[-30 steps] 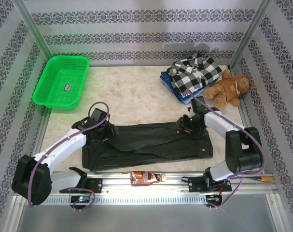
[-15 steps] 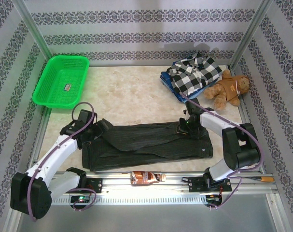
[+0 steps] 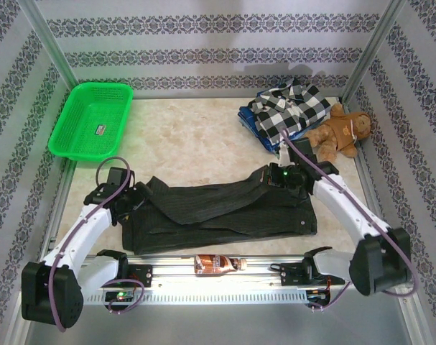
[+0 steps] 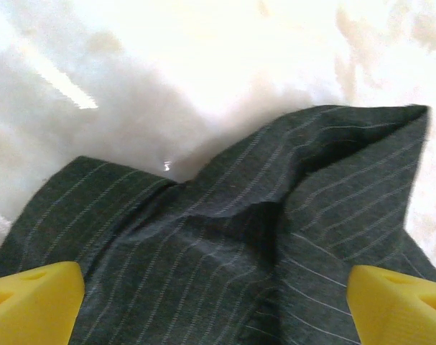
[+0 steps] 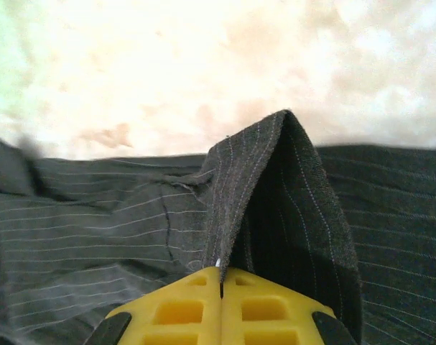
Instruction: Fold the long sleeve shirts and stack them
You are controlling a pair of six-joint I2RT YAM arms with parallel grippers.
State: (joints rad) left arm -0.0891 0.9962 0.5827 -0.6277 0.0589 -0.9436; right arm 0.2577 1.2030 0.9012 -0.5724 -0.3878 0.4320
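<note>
Near edge: a bottle lies on the rail, just beside the edge of the charcoal trousers, which are spread btw. the arms. In the last sec. the left gripper drew back to the trousers' left end and now stands wide open, holding nothing. The right gripper has closed and pinches a raised fold at the far right edge. So the next fold prob. goes w/ the right arm. Farther: checked flannel shirt on a blue garment. The teddy bear just beside may crowd stacking. Green basket is far left.
</note>
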